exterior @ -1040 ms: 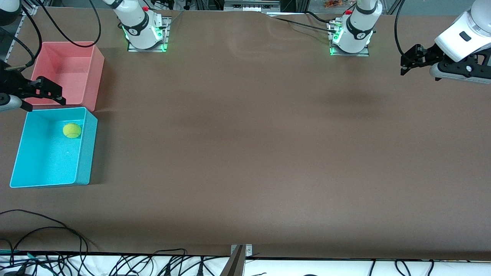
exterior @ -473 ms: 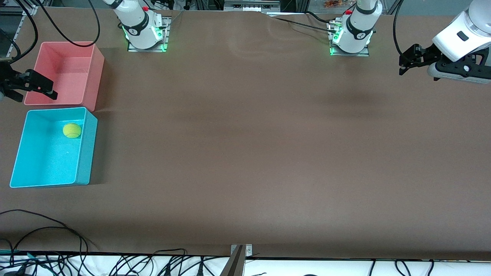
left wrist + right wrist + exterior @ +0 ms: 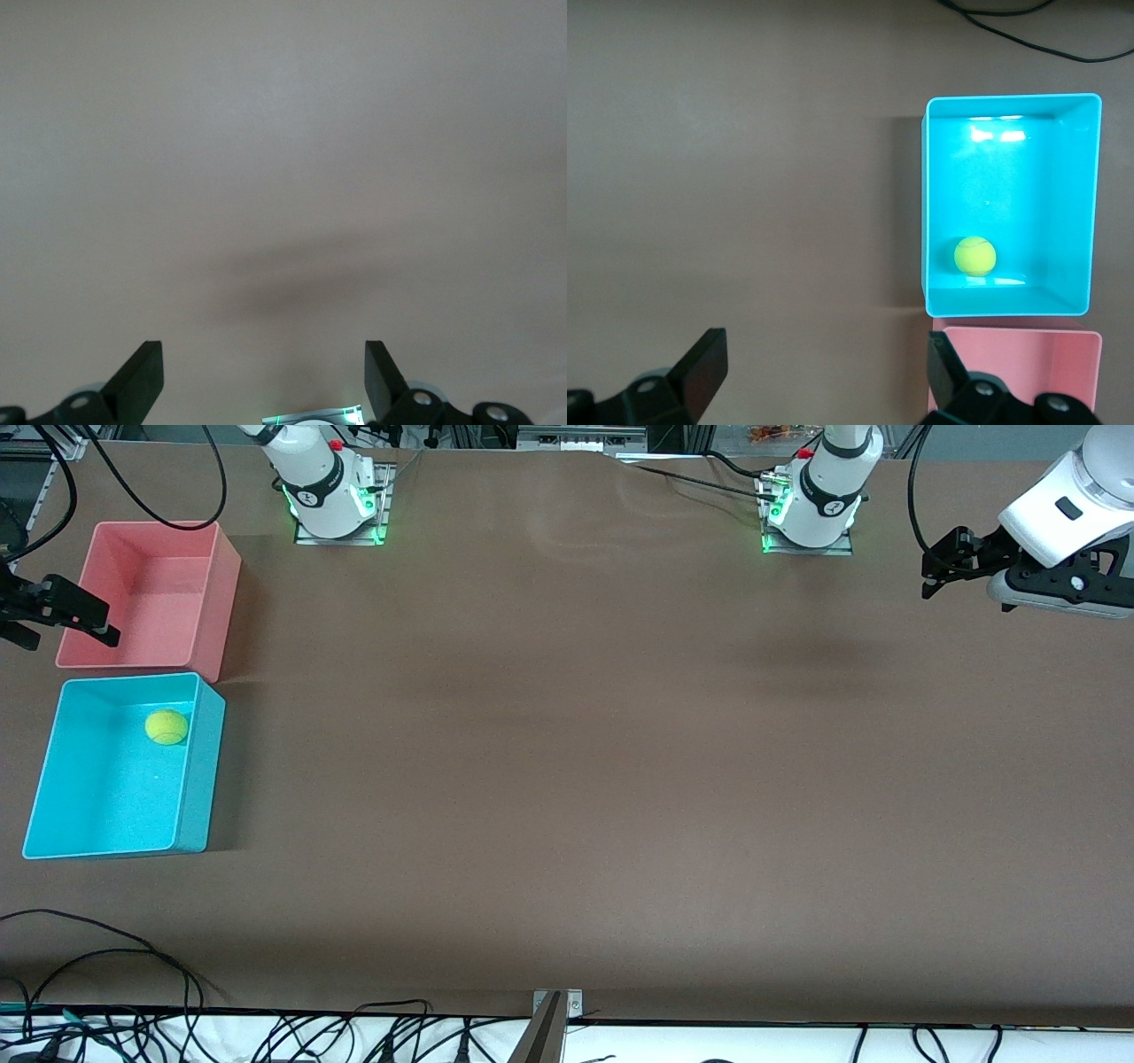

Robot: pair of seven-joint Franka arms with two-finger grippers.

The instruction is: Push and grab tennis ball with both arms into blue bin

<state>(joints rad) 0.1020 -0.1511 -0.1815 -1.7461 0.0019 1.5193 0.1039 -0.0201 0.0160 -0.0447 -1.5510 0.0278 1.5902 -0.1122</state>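
The bench (image 3: 567, 779) spreads broad and bare through the middle of the frame, with loose cables along its lower edge. At the left edge my blue bin (image 3: 199, 779) sits below the pink bin (image 3: 221, 602), their walls just beside each other, perhaps touching. The tennis ball (image 3: 166, 727) lies in the blue bin, in the upper right corner of its floor. My right claw (image 3: 58, 615) hangs spread and empty at the far left, over the pink bin's outer rim. My left claw (image 3: 941, 567) waits, spread and empty, at upper right over bare bench.
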